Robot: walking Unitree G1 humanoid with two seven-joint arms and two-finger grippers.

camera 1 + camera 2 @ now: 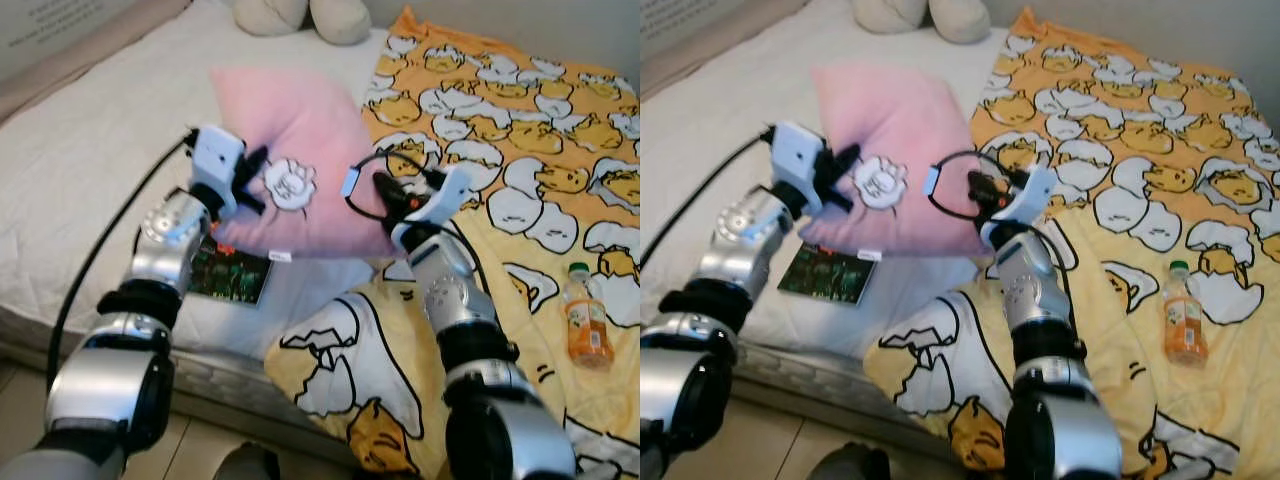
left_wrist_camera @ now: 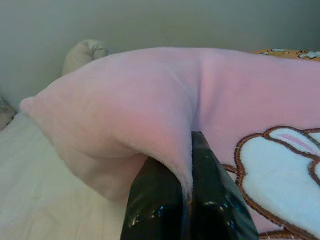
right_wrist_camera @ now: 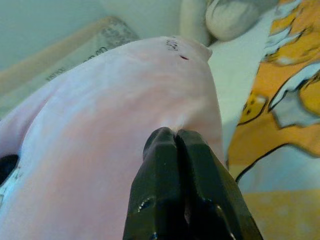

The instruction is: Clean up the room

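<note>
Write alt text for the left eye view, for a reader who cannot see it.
Both claws, left and right, pinch a pink pillow from either side over a white bed. A yellow cartoon blanket lies on the right, with a juice bottle on it.

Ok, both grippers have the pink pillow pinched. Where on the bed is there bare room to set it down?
The widest bare patch is the white sheet on the robot's left, bordered by the pink pillow, the plush toys at the head and the dark card near the edge. The right half is crowded: the yellow blanket and a juice bottle.
</note>
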